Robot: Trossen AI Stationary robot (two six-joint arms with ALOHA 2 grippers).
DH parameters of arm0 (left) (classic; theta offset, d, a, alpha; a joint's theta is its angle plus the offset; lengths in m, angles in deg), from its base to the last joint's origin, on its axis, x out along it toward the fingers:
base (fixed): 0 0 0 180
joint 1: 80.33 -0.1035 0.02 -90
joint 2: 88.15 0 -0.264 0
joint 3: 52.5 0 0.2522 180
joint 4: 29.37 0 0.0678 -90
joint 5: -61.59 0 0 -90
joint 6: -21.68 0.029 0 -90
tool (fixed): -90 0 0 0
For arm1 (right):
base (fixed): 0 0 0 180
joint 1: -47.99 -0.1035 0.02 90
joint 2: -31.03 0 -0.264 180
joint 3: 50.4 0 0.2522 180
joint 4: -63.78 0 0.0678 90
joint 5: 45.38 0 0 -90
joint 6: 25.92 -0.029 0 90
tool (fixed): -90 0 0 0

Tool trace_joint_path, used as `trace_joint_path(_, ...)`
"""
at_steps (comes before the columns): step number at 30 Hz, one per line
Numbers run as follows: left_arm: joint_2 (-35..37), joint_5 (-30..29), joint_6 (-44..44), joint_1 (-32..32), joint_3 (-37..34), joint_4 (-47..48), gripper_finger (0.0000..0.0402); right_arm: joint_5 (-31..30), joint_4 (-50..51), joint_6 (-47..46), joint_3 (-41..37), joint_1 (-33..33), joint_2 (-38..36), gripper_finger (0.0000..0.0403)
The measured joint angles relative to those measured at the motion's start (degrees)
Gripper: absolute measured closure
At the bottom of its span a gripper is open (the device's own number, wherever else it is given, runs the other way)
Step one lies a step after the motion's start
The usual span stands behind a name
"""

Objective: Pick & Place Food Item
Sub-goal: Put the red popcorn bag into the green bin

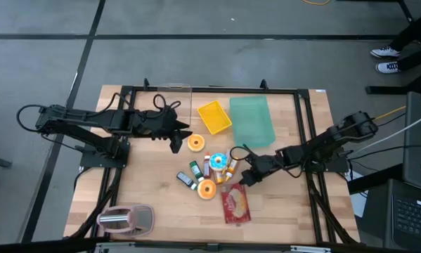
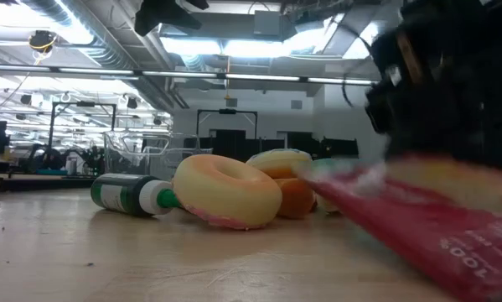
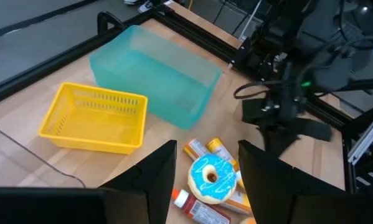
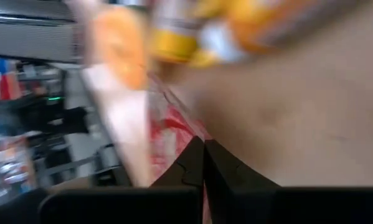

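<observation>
Red snack pouch [image 2: 435, 231] lies nearest, its far edge pinched in the closed right gripper [image 1: 244, 177]. Left gripper [image 1: 176, 137] hangs partly open, empty, above the table's [image 1: 147, 190] left side.

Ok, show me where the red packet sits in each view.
High view: the red packet lies right of centre, toward the table's lower edge, at the right claw.
Low view: packet at lower right, tilted and blurred.
Left wrist view: not visible.
Right wrist view: packet as a red-and-white blur just past the shut claw.
Shared landmark: the right claw, next to the packet wherever it shows.
</observation>
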Motion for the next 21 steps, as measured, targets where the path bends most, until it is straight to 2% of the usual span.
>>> trace_joint_path(5,0.0,0.0,0.0,0.02,0.0,-1.55,0.0233,0.89,0.33,2.0,5.77,0.05,-3.06,0.0402)
trace_joint_path(11,0.0,-0.07,0.47,0.02,0.04,-3.06,0.0233,-2.62,4.31,8.13,14.71,1.24,-6.71,0.0402)
trace_joint_path(15,0.0,-0.13,1.34,0.02,0.04,-3.23,0.0233,-4.7,10.07,13.65,22.07,3.2,-7.26,0.0402)
trace_joint_path(21,0.0,-0.12,1.55,0.02,0.04,-4.07,0.0233,-8.67,24.05,22.5,33.7,7.31,-7.23,0.0403)
